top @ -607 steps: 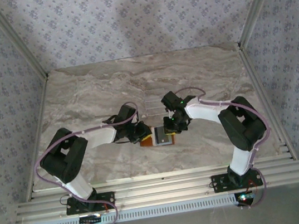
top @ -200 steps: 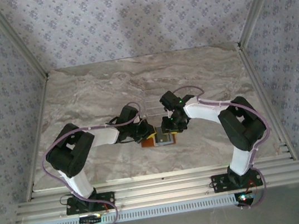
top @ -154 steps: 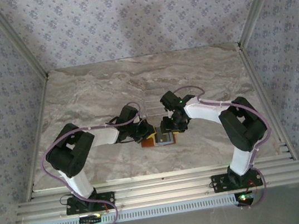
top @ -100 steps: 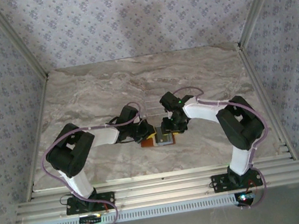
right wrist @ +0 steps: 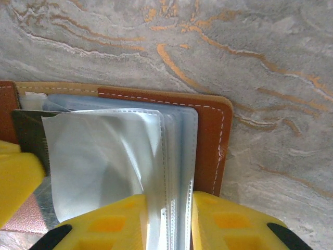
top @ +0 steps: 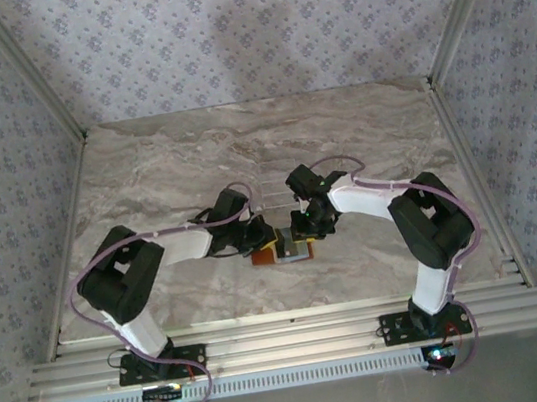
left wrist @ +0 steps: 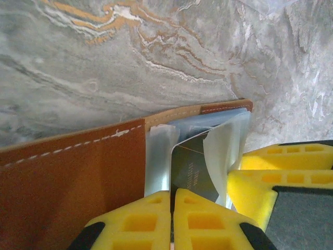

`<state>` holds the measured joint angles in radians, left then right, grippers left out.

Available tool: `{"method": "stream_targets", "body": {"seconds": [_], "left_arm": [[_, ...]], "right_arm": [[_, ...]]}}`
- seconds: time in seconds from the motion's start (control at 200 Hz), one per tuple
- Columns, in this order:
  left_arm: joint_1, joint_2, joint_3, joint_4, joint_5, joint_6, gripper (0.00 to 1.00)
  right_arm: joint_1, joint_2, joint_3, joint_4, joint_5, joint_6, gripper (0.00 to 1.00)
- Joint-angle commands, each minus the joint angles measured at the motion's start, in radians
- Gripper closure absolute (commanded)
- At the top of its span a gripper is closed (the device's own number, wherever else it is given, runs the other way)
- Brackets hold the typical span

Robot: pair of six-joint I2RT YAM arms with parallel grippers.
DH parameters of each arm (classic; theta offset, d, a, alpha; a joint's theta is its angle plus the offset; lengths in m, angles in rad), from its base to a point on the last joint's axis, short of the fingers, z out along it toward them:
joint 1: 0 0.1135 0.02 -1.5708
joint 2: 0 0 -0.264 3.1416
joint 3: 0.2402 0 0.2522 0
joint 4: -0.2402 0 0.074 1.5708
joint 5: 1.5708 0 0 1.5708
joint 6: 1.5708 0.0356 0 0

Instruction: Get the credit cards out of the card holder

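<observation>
Left wrist: left fingers (left wrist: pixel 172 205) pinched on dark card (left wrist: pixel 190 172); right fingers (right wrist: pixel 167 208) narrow around card holder (right wrist: pixel 210 138) sleeves; thin, stiff, slippery, grip exposed edge

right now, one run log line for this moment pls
left gripper: shut on dark card | right gripper: pinching clear sleeves | card holder: open on table

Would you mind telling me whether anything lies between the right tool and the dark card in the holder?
Yes. In the right wrist view, the right tool straddles the clear plastic sleeves, and these cover most of the dark card in the open card holder. The left tool is shut on that card.
</observation>
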<state>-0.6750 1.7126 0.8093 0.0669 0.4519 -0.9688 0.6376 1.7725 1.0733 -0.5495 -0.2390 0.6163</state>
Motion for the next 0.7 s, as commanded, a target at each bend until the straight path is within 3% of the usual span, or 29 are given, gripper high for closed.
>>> {"method": "stream_targets", "body": {"seconds": [0.0,0.43,0.695], "left_arm": [[0.006,-0.052,0.026,-0.135,-0.043,0.089,0.92],[0.041,-0.179,0.107,-0.371,-0.105,0.312,0.95],[0.05,-0.227,0.212,-0.496,-0.121,0.561,0.96]], "right_arm": [[0.001,0.027,-0.021,-0.047,0.04,-0.004,0.72],[0.004,-0.021,-0.013,-0.046,0.024,-0.009,0.72],[0.0,-0.104,0.002,-0.088,0.026,-0.005,0.65]]}}
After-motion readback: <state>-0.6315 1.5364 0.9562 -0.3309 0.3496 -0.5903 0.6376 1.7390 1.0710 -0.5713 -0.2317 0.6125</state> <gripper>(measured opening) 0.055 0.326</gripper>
